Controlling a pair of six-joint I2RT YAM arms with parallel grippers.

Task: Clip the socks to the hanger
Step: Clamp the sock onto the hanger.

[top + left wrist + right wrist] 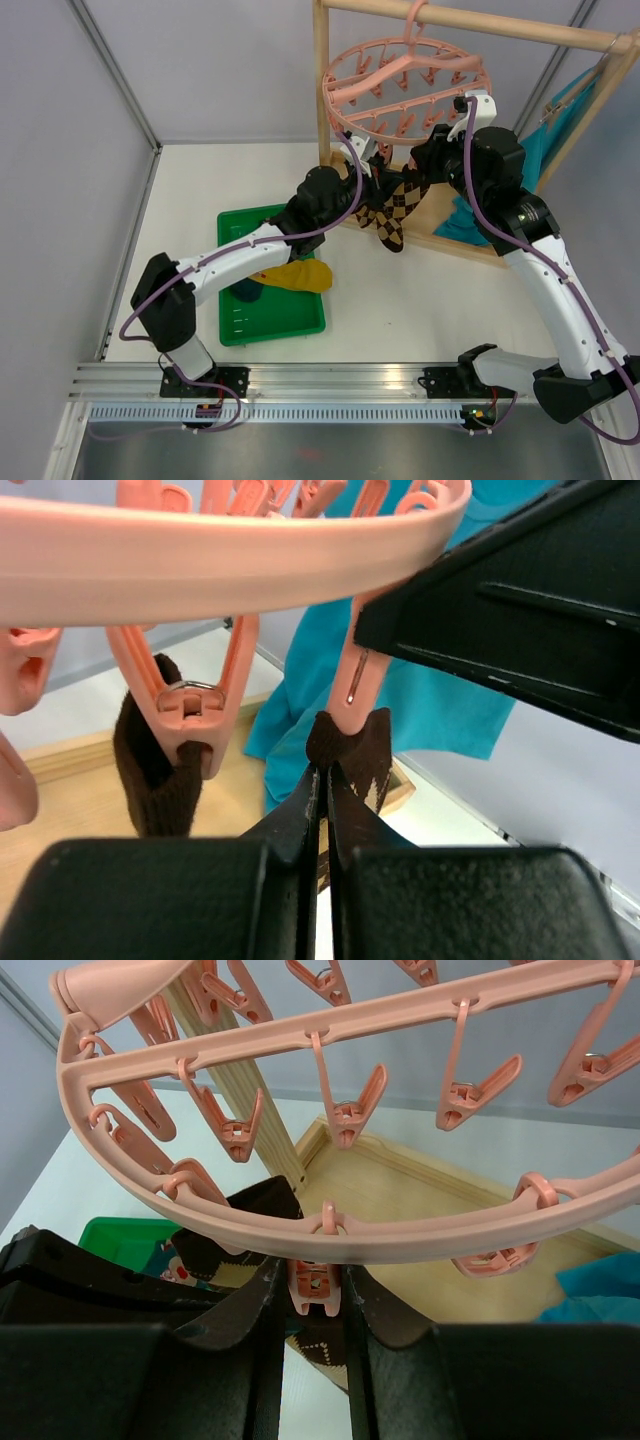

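The pink hanger (405, 85) hangs from the wooden rack's bar, its ring of clips (350, 1110) filling the right wrist view. Two brown-and-tan argyle socks (395, 212) dangle under its near edge. My left gripper (322, 772) is shut on the top edge of one argyle sock (360, 755), right beneath a pink clip (352, 685). My right gripper (320, 1282) is shut on that clip (318, 1288), squeezing its top. Beside it, another clip (190, 715) holds the other brown sock (150, 775). A mustard-yellow sock (300, 275) and a dark teal sock (245, 290) lie in the tray.
The green tray (275, 322) sits on the white table, left of centre. The wooden rack's post (321, 85) and base (450, 240) stand behind the hanger. A large teal cloth (545, 140) hangs on the rack at the right.
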